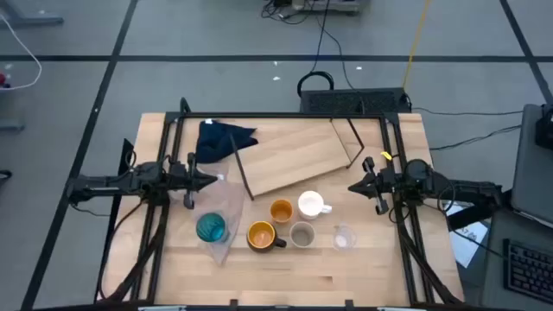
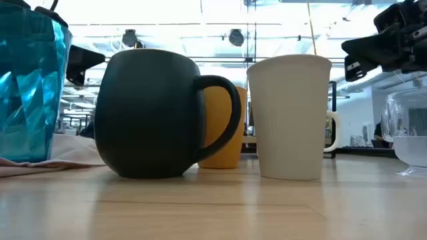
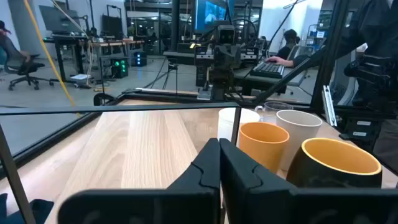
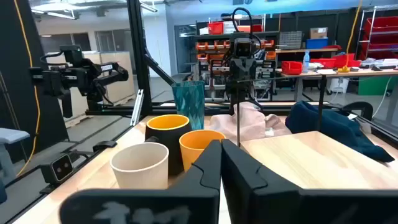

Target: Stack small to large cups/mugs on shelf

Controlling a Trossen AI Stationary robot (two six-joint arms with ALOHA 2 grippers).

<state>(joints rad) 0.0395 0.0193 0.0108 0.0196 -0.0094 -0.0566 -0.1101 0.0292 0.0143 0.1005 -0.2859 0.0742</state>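
Note:
Six cups stand on the table's near half: teal tumbler point(image 1: 210, 227) on a pinkish cloth, dark mug with orange inside point(image 1: 261, 235), small orange cup point(image 1: 281, 210), white handled mug point(image 1: 311, 205), grey-beige cup point(image 1: 301, 234), clear cup point(image 1: 344, 238). The shelf point(image 1: 294, 154), a light-wood board with black rod ends, lies askew on the far half. My left gripper point(image 1: 212, 180) hovers shut left of the cups; its fingers point(image 3: 219, 149) meet. My right gripper point(image 1: 352, 186) hovers shut right of them, fingers point(image 4: 222, 149) together. In the low view the dark mug point(image 2: 150, 113) and grey-beige cup point(image 2: 293, 117) stand nearest.
A dark blue cloth point(image 1: 220, 138) lies on the table beside the shelf's left end. The pinkish cloth point(image 1: 223, 212) spreads under and around the tumbler. A black frame point(image 1: 276, 115) borders the table. Bare tabletop shows along the near edge point(image 1: 285, 281). People sit at desks beyond the table.

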